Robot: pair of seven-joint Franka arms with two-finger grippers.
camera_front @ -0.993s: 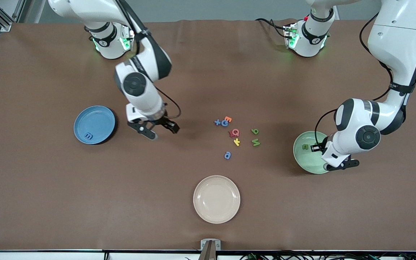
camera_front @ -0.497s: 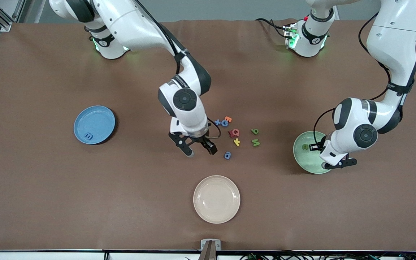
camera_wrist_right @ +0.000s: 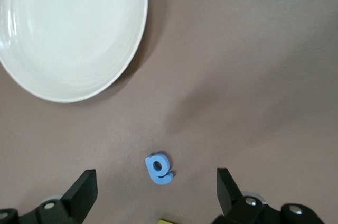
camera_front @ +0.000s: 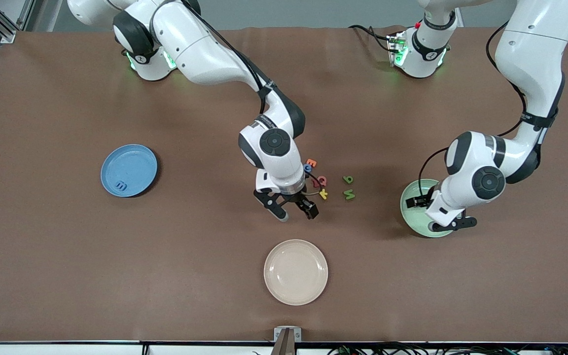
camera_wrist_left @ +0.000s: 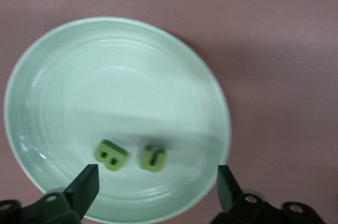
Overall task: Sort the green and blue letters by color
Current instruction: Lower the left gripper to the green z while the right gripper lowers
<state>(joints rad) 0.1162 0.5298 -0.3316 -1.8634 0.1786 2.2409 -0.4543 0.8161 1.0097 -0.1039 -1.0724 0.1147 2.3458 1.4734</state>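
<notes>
Taking the cream plate near the front edge of the brown worktop as the anchor. Toward the right arm's end and farther from the camera than it sits the blue plate with one blue letter in it. Next along, the right gripper hangs over the worktop a bit farther back than the cream plate, fingers spread apart and holding nothing; its wrist cam shows a blue letter "a" lying flat on the worktop between the fingers, close to the cream plate's rim. Just past that is the little letter pile, farther from the camera than the cream plate: an orange one, a blue one mostly hidden by the arm, a red one, a yellow one, then two green letters. Toward the left arm's end is the pale green plate, and the left gripper is over it with fingers wide apart, empty. Two green letters lie in that plate side by side.
</notes>
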